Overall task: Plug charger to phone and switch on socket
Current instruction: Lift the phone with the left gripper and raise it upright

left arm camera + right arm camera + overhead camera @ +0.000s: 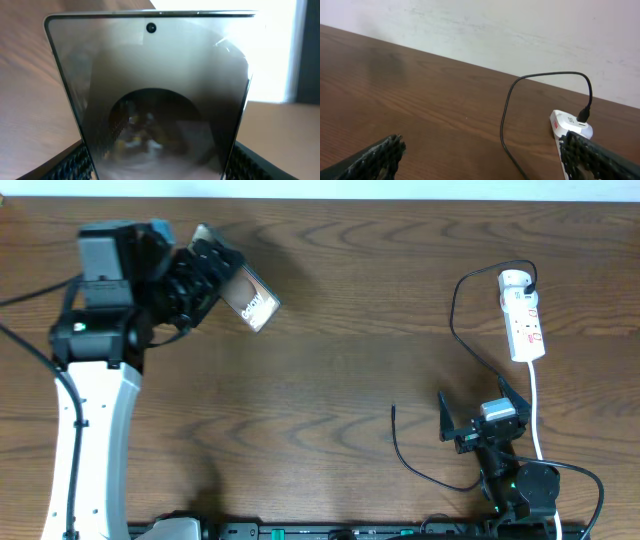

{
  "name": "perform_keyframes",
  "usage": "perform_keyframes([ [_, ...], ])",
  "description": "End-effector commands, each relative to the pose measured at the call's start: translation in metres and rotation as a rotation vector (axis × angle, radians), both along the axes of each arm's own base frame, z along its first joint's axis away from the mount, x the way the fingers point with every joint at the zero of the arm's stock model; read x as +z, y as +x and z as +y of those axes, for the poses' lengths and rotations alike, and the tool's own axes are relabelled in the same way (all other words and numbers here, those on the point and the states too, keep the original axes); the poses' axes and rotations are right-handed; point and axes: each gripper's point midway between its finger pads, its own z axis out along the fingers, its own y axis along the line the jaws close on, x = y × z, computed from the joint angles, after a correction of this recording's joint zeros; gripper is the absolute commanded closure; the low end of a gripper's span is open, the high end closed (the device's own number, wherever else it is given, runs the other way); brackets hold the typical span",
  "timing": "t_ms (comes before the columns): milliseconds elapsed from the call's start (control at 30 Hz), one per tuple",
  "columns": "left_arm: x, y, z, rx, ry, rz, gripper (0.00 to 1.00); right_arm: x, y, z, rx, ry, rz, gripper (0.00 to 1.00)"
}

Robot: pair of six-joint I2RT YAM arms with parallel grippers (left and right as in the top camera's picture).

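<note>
My left gripper (205, 275) is shut on the phone (250, 298) and holds it tilted above the table at the upper left. In the left wrist view the phone's dark screen (150, 95) fills the frame between my fingers. The white socket strip (523, 315) lies at the right, also in the right wrist view (570, 127). The black charger cable (465, 345) runs from the strip's far end and curls down to a free tip (393, 410) on the table; it shows in the right wrist view (506, 120). My right gripper (480, 415) is open and empty, just right of the tip.
The strip's white cord (535, 405) runs down toward the front edge past my right arm. A white wall (520, 30) stands behind the table's far edge. Bare wood (320, 380) lies between the two arms.
</note>
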Motion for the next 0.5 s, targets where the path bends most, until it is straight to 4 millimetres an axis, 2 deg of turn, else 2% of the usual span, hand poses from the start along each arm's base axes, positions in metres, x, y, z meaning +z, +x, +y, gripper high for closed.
perform_keyframes([
  [0, 0.028, -0.010, -0.004, 0.033, -0.331, 0.121, 0.92, -0.001, 0.000, 0.001, 0.004, -0.007, 0.001, 0.01],
  [233, 0.051, -0.019, 0.007, 0.116, -0.694, 0.351, 0.93, -0.001, 0.000, 0.001, 0.004, -0.007, 0.001, 0.01],
  [467, 0.061, -0.029, 0.001, 0.127, -0.863, 0.521, 0.93, -0.001, 0.000, 0.001, 0.004, -0.007, 0.001, 0.01],
])
